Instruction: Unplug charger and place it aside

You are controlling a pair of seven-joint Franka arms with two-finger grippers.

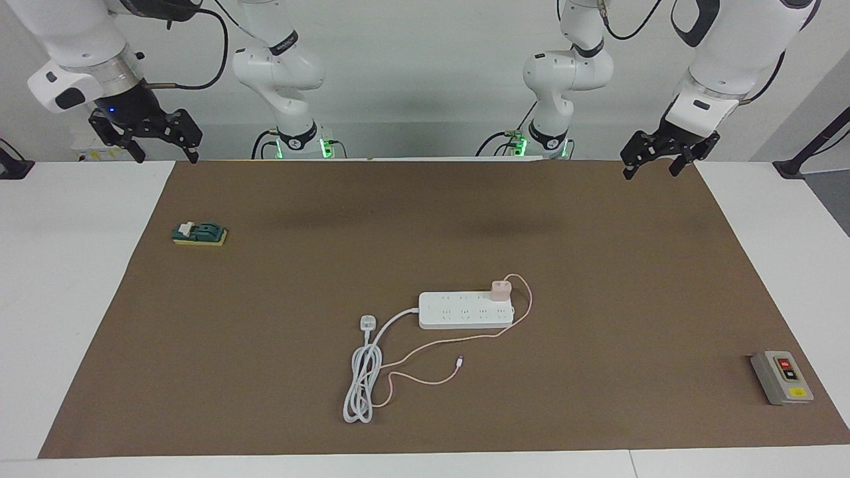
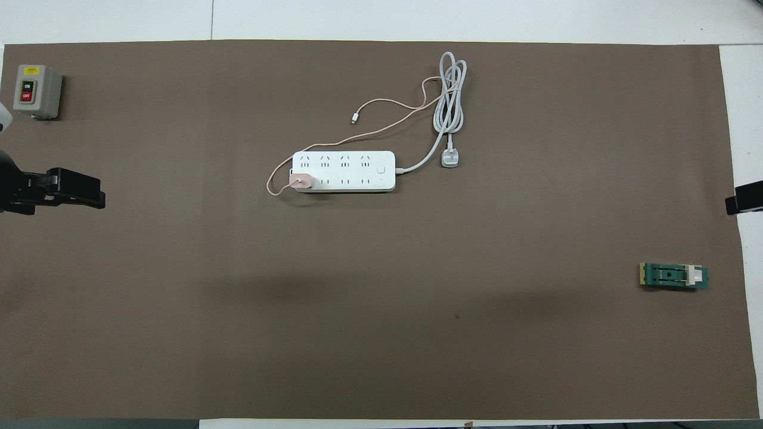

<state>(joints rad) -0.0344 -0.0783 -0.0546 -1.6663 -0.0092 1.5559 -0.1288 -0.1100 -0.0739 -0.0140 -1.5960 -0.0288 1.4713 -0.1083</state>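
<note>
The charger (image 1: 500, 289) sits plugged in the power strip (image 1: 466, 311) at its end toward my left arm, small, light and stiff, so my released left claw (image 1: 652, 162) should pinch its flat sides.

Both arms wait, raised at their own ends of the table.

The white left arm's black two-finger gripper (image 1: 653, 161) hangs over its own end of the mat, fingers spread apart. The white right arm's black two-finger gripper (image 1: 159, 145) hangs likewise, fingers apart too, pointing downward.
</note>
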